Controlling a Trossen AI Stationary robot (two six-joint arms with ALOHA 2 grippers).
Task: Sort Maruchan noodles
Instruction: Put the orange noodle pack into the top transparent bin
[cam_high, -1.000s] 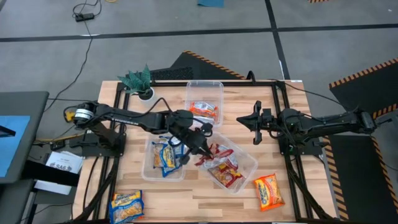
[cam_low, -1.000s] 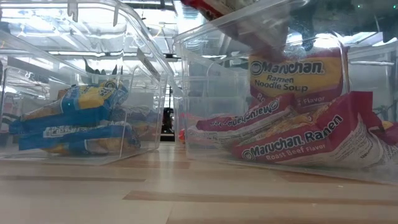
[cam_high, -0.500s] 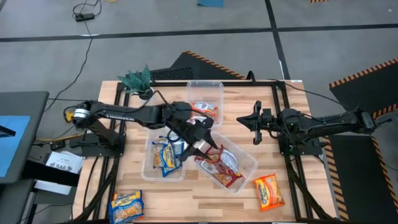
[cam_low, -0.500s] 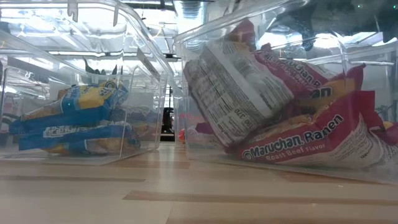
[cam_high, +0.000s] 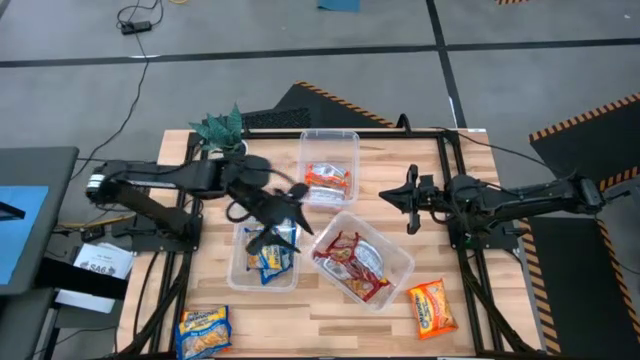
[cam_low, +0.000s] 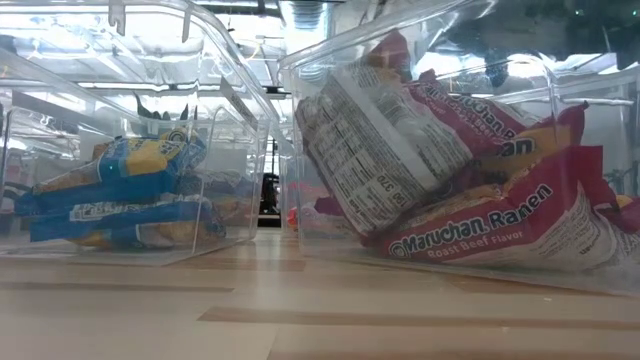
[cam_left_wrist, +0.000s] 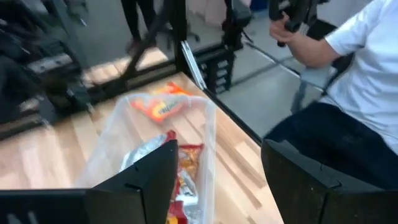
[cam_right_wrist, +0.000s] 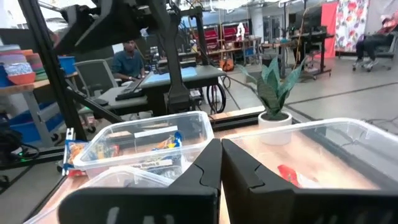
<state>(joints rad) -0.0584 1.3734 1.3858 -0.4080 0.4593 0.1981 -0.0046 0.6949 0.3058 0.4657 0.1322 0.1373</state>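
The Maruchan noodles are sorted by colour into clear bins. Blue packets (cam_high: 268, 252) (cam_low: 120, 190) lie in the near left bin, red ones (cam_high: 350, 262) (cam_low: 460, 200) in the near right bin (cam_left_wrist: 205, 124), and an orange one (cam_high: 327, 180) in the far bin. Loose packets lie near the front edge, a blue-yellow one on the left (cam_high: 203, 330) and an orange one on the right (cam_high: 432, 306) (cam_left_wrist: 158, 106). My left gripper (cam_high: 283, 210) (cam_left_wrist: 217, 177) hangs open above the blue bin's far end, holding nothing. My right gripper (cam_high: 409, 200) (cam_right_wrist: 221, 163) is shut and waits over the table's right half.
A small green potted plant (cam_high: 222, 128) (cam_right_wrist: 273, 90) stands at the table's far left corner. A person in a white shirt (cam_left_wrist: 360, 68) sits beyond the table's edge. Bare wood (cam_high: 400, 160) shows between the bins and the right arm.
My left gripper has opened over the near right bin and let go of a red packet. The packet has dropped in and now leans on the other red packets. The gripper has then drawn back toward the table's left, over the blue bin.
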